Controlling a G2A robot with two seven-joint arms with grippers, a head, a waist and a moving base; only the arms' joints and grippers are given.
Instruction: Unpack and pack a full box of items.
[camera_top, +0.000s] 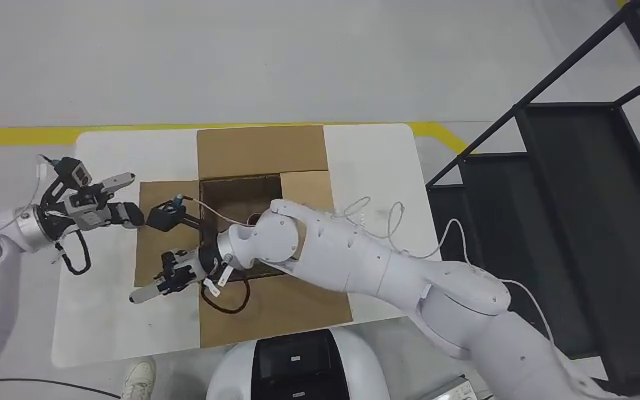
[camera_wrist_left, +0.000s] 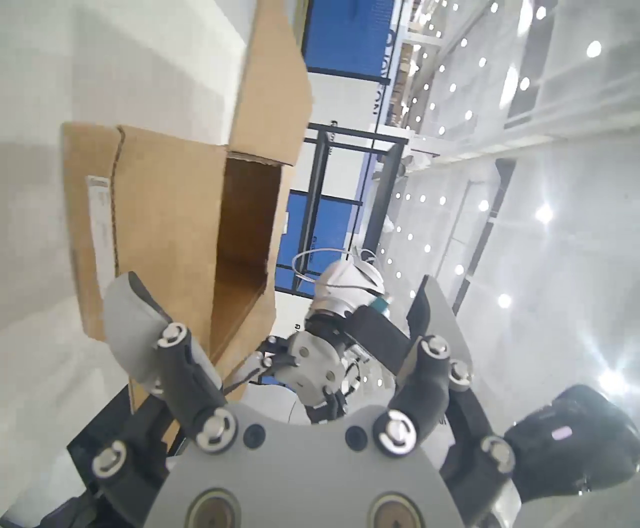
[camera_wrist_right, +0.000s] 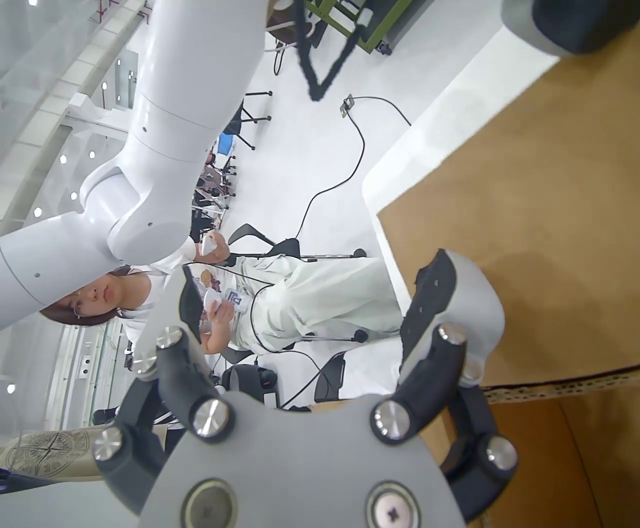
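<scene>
An open cardboard box sits mid-table with its flaps spread flat; its inside is dark and I cannot make out any contents. My left gripper hovers left of the box, level with the left flap. It is open and empty, and its fingers frame the box and the other arm's wrist. My right arm crosses over the box. Its gripper hangs above the front corner of the left flap, open with nothing held. One of its fingers shows against the brown flap.
The white table has bare strips left and right of the box. A dark metal stair frame stands off the table's right side. The table edge runs just past the flap.
</scene>
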